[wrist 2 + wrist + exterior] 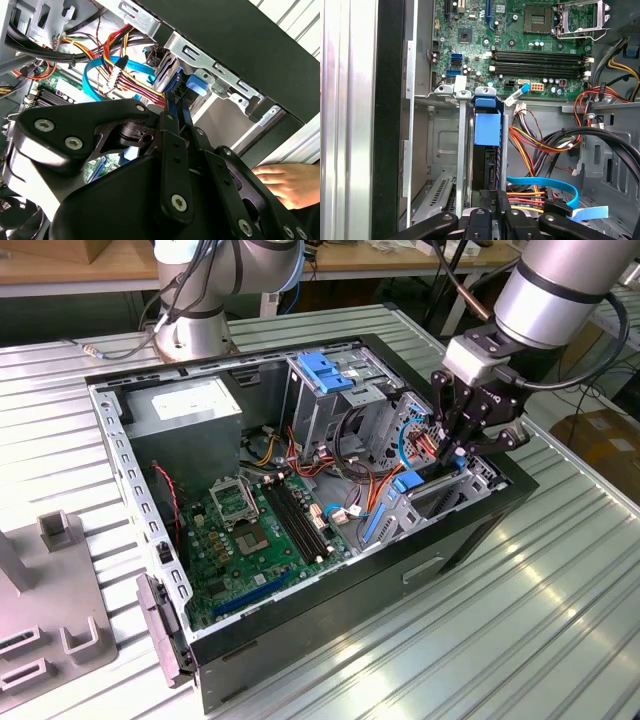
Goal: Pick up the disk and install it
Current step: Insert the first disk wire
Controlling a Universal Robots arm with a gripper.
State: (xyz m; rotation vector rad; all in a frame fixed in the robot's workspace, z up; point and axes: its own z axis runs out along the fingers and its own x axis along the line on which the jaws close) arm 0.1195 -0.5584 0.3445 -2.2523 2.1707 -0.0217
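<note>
One robot arm (pixel 560 290) reaches down from the 2 o'clock corner of the exterior view into an open computer case (pixel 330 640) lying on a ribbed metal table (pixel 520 620). Its black pincer (pixel 458 445) sits inside the case at about 3 o'clock, by the case's wall.

In the first wrist view the disk (pixel 486 127) stands on edge in a narrow metal bay, its blue plastic rail facing the camera, with red, yellow and blue cables beside it. The pincer's fingers (pixel 172 130) are drawn narrow, close together, with their tips at the disk's near edge. Whether they actually pinch it cannot be told.

Elsewhere in the exterior view, the green motherboard (pixel 250 530) lies around 7 o'clock of the case, the grey power supply (pixel 185 405) at 10 o'clock, and a drive cage (pixel 325 370) with a blue top at 12 o'clock.

A person's hand (pixel 285 182) rests outside the case in the second wrist view.
</note>
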